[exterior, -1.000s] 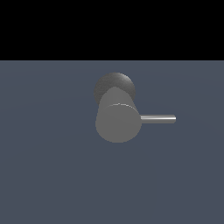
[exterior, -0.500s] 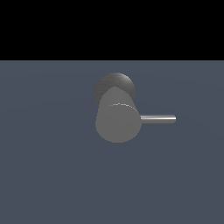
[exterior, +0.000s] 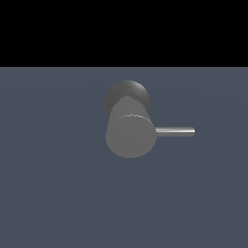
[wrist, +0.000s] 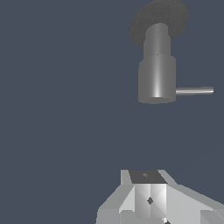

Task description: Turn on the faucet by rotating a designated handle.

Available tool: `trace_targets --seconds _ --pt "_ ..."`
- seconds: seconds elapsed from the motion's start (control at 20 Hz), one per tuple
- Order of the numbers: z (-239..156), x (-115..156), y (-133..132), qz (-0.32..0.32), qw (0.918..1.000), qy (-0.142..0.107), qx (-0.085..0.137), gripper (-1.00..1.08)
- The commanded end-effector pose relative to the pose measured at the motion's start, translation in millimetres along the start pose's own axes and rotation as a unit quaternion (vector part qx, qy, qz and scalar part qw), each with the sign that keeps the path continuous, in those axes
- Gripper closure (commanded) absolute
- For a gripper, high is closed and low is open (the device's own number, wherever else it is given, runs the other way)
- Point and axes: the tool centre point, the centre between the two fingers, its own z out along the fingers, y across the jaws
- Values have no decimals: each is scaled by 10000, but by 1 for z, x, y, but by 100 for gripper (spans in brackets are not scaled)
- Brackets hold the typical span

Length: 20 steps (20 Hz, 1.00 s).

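Exterior view: faucet point(exterior: 131, 135) sits near frame centre, slightly right of middle, on a flat slate-blue floor point(exterior: 53, 193). Flat round face turned toward the camera, matte grey. Behind and above it, a darker rounded dome, partly covered by the body. Upper part of the frame is plain black.

Handle point(exterior: 175, 131): thin silver rod, level, running out from the body's side toward the exterior view's right. Its inner end meets the round face at about mid-height; the outer end is free, touching nothing.

No arm shows in the exterior view.

Wrist view: faucet point(wrist: 156, 78) seen side-on, as a stepped cylinder, the narrower neck joined to the dark dome, the wider drum at the near end. Handle point(wrist: 194, 91) projects sideways from the drum near its lower edge, straight and level across the picture.

Gripper point(wrist: 149, 199): only its pale, faceted housing shows, at the picture's edge, with a dark flat panel on top and a small dark mark on the middle block. It is well apart from the faucet, with bare floor point(wrist: 57, 109) between them. The camera looks along the hand toward the faucet, so the hand faces it. Finger spread: cannot tell, since no fingertip is clearly visible. Nothing is seen held.

Handle untouched.
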Motion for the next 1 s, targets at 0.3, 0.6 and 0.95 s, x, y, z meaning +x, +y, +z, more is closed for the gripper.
trace_targets --seconds 0.3,0.6,0.95 --pt "-49 13 0 -151 9842 1000 1455 108" --pt "-96 21 15 -180 9463 1844 2649 108" --pt "-148 27 52 -51 8765 2753 3948 108"
